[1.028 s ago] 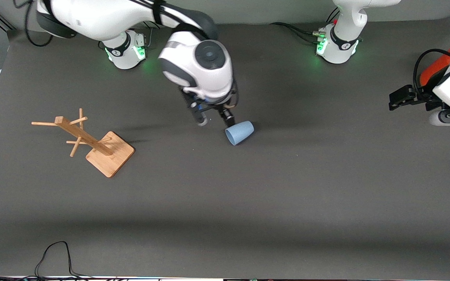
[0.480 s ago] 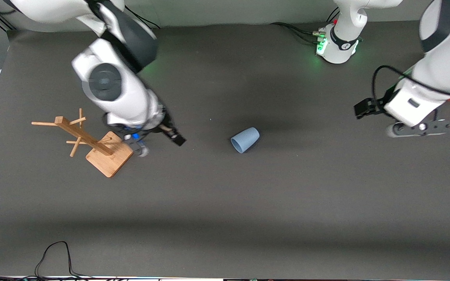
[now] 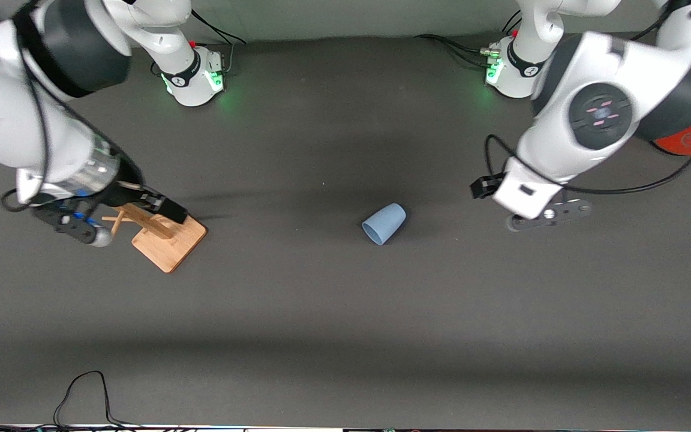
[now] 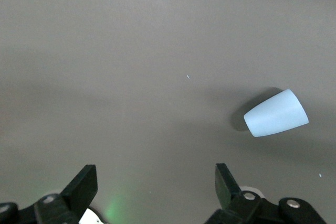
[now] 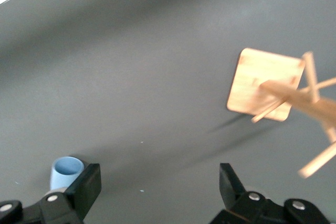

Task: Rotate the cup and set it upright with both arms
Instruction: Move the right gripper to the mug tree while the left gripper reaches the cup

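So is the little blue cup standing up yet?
Not yet. The small light blue tumbler lies on its side on the dark grey table, touched by neither arm. The left hand, open, hangs beside it; the right hand, open, is over the wooden peg stand. Gripping and uprighting remain.

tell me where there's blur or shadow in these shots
Front view: the right arm is motion-smeared over the wooden rack; the cup is sharp, lying on its side. Right wrist view: the rack's pegs streak. Left wrist view: crisp, with a soft shadow beside the cup.
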Controlling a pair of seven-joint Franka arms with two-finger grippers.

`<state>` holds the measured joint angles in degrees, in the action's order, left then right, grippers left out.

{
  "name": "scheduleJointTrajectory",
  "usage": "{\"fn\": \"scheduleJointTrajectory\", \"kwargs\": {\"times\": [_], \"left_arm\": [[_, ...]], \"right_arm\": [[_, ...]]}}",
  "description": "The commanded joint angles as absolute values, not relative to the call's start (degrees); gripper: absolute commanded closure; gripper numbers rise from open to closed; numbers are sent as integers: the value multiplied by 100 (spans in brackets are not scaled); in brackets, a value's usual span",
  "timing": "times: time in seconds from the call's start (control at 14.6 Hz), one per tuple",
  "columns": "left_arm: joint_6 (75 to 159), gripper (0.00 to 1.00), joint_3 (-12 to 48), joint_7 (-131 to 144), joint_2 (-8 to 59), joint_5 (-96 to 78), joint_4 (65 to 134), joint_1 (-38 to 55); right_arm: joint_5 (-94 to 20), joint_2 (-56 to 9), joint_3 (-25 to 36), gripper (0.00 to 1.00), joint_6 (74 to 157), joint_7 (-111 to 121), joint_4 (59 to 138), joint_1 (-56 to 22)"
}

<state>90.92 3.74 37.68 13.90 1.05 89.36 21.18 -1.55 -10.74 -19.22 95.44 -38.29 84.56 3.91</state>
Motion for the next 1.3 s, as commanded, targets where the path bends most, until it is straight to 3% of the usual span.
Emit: {"fn": "scheduleJointTrajectory", "kwargs": {"times": [0.0, 0.21, 0.62, 1.23], "left_arm": [[9070, 0, 290, 4620, 1967, 482, 8465, 2731], [8983, 0, 290, 5193, 2740, 659, 7834, 3040], [8666, 0, 290, 6730, 4121, 659, 6198, 3050], [9676, 0, 255, 7005, 4842, 993, 6152, 3638]], "right_arm": [[-396, -616, -1294, 0, 9554, -2518, 8859, 290], [-396, -571, -810, 0, 9641, -1620, 8877, 290], [-106, -606, -571, 0, 9765, -581, 8842, 290], [-106, -624, -545, 0, 9738, -668, 8868, 229]]}}
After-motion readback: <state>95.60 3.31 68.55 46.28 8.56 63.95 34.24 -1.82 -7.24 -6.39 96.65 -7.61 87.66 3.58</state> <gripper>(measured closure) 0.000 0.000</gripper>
